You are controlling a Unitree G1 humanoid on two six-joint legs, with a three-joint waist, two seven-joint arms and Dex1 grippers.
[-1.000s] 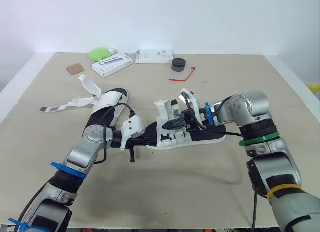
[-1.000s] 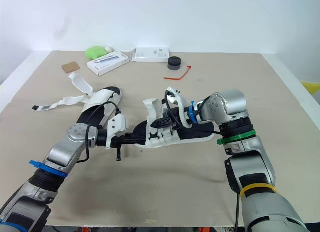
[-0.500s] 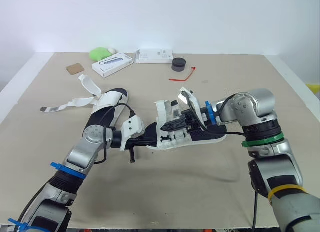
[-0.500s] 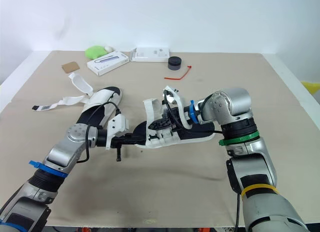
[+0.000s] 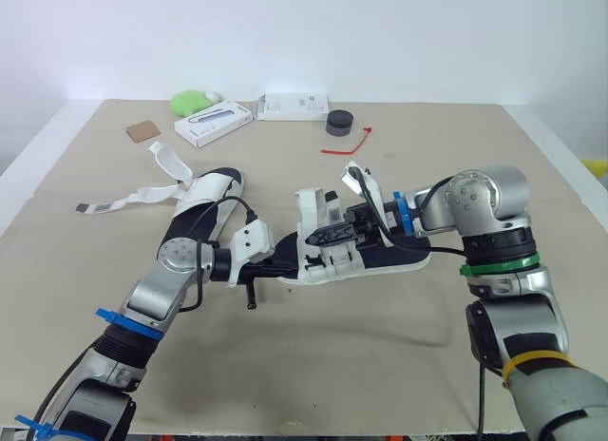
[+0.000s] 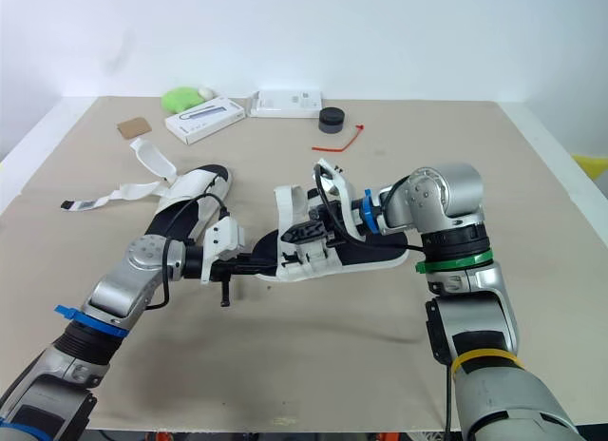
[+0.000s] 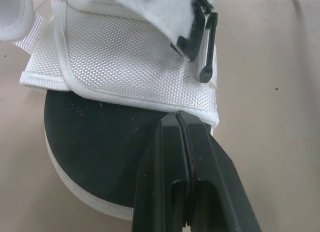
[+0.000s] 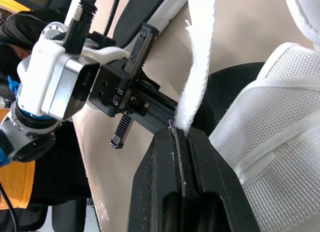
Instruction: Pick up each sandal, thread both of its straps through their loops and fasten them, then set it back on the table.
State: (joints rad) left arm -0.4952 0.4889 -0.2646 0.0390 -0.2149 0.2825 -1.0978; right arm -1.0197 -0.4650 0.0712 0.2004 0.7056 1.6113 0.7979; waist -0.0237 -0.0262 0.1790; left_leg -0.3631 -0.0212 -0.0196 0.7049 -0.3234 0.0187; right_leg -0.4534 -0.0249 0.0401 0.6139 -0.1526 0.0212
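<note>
Left wrist view: left fingers [image 7: 172, 157] clamped shut on sandal [image 7: 125, 57] sole edge; right wrist view: right fingers [image 8: 165, 167] pinched closed on its white strap [image 8: 197, 67].

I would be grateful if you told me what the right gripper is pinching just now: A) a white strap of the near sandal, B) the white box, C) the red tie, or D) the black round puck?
A: in the right wrist view the right gripper is shut on the white strap of the sandal, and the strap rises straight out from between its tips.
</note>
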